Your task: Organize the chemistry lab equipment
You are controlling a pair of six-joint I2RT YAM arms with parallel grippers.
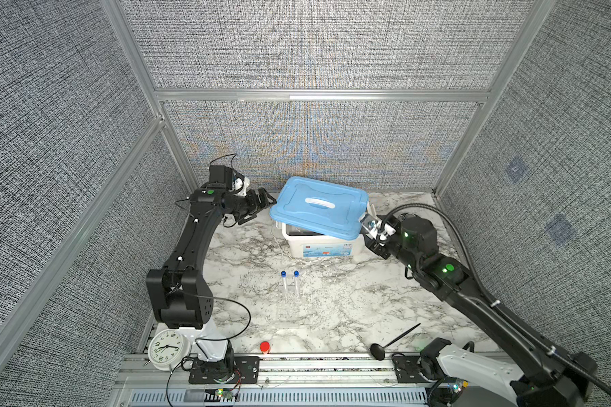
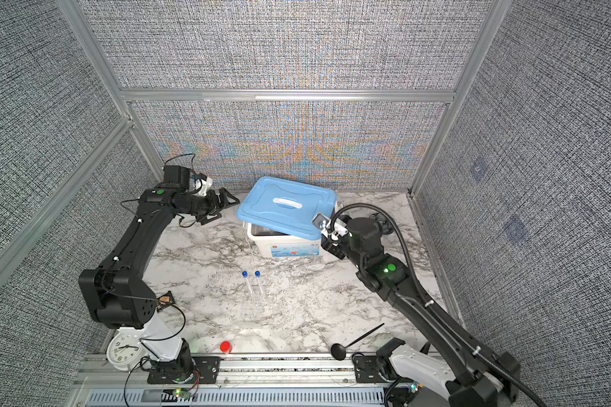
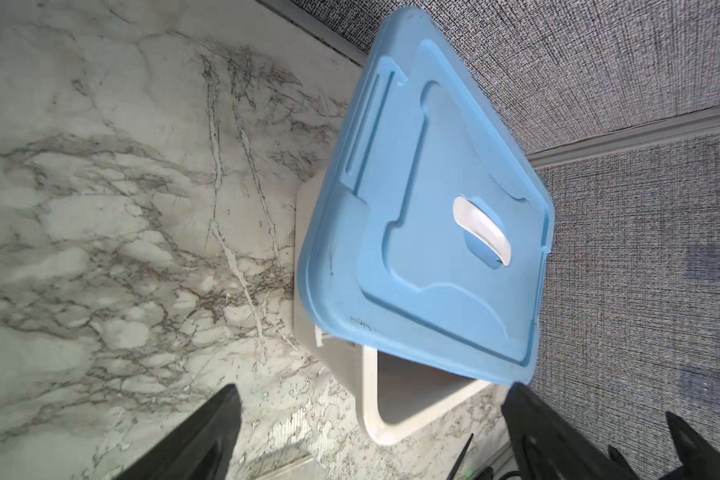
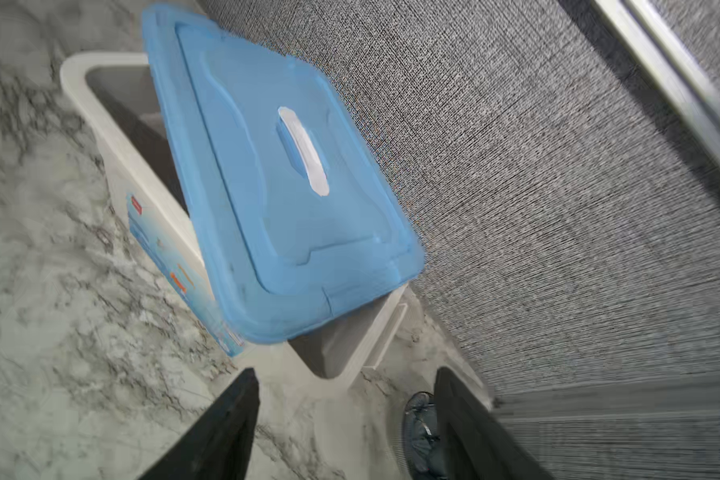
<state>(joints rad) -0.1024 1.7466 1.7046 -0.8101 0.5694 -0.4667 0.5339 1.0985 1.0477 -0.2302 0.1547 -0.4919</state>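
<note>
A white alarm clock (image 1: 165, 347) stands at the front left corner and a black ladle (image 1: 378, 351) lies by the front edge of the tabletop (image 1: 350, 310). The two blue-capped tubes (image 1: 284, 283) stand upright in its middle, not yet stored. At the back edge the blue lid (image 1: 307, 211) lies crooked on the white storage box (image 1: 297, 243). The left end effector (image 3: 373, 390) and the right end effector (image 4: 348, 376) are released, one at each short end of the lid. To free the opening, I would grip both ends together and lift level, so the box does not slide.
</note>
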